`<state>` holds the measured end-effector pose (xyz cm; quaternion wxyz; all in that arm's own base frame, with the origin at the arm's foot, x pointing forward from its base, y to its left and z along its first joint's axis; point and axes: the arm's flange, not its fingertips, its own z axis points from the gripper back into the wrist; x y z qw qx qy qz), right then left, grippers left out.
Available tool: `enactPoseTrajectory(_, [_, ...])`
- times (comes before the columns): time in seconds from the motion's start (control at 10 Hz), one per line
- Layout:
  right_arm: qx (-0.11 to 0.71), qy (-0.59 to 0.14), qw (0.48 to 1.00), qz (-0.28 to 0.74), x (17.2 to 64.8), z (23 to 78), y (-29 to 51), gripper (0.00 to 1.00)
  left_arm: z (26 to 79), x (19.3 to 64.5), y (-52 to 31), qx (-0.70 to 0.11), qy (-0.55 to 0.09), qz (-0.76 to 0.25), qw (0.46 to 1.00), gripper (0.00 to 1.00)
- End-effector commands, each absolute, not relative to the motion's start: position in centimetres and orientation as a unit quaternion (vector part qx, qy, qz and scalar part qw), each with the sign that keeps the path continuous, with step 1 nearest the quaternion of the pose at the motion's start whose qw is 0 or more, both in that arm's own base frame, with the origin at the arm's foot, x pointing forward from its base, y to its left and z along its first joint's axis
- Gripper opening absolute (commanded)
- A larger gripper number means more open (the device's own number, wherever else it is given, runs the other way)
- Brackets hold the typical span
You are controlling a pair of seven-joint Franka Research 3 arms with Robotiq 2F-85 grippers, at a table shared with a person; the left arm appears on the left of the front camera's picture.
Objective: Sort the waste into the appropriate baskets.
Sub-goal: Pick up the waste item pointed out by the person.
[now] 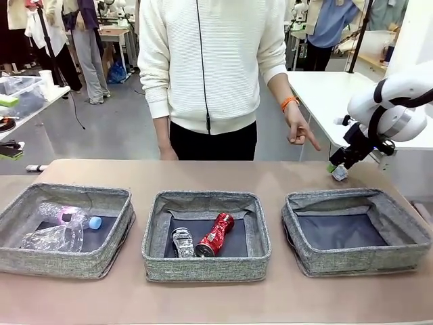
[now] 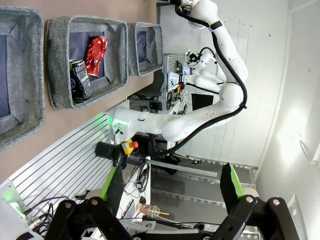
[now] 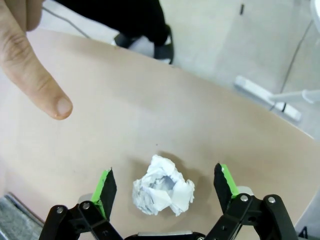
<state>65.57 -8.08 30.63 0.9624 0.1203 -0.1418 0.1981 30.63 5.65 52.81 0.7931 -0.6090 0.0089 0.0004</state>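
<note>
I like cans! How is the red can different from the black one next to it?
The red soda can is bright red and lies tilted on its side, longer and less squashed. The crushed black-silver can is dark with silver, squashed shorter, its open top facing the camera. Both are dented metal cans lying side by side in the middle basket, close enough to seem touching.

No text can be read in any of the views. The red soda can (image 1: 215, 235) in the middle basket (image 1: 206, 271) carries white markings, possibly lettering, but they are too small and creased to make out. The crushed black-silver can (image 1: 182, 242) beside it bears pale print that stays a blur, also in the left wrist view. The white paper ball (image 3: 163, 186) shows faint grey marks in its folds, nothing legible.
</note>
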Motion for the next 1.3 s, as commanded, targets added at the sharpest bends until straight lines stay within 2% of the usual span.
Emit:
enactPoseTrajectory(0.0, [0.112,-0.137,0.967,0.186,65.70,30.79,-8.00,0.40,53.39,30.58,5.37,-0.614,0.012,0.003,0.789,1.00])
enactPoseTrajectory(0.1, [0.111,-0.136,0.967,0.184,65.67,30.80,-8.05,0.40,53.39,30.58,5.37,-0.614,0.012,0.003,0.789,1.00])
enactPoseTrajectory(0.2, [0.111,-0.133,0.968,0.183,65.68,30.79,-8.15,0.00,53.39,30.58,5.37,-0.614,0.012,0.003,0.789,1.00])
enactPoseTrajectory(0.3, [0.110,-0.130,0.968,0.183,65.67,30.78,-8.20,0.35,53.39,30.58,5.37,-0.614,0.012,0.003,0.789,1.00])
enactPoseTrajectory(0.4, [0.110,-0.130,0.968,0.184,65.64,30.81,-8.23,0.00,53.39,30.58,5.37,-0.614,0.012,0.003,0.789,1.00])
enactPoseTrajectory(1.2, [0.111,-0.120,0.969,0.184,65.75,30.71,-8.22,0.00,53.39,30.58,5.37,-0.614,0.012,0.003,0.789,1.00])
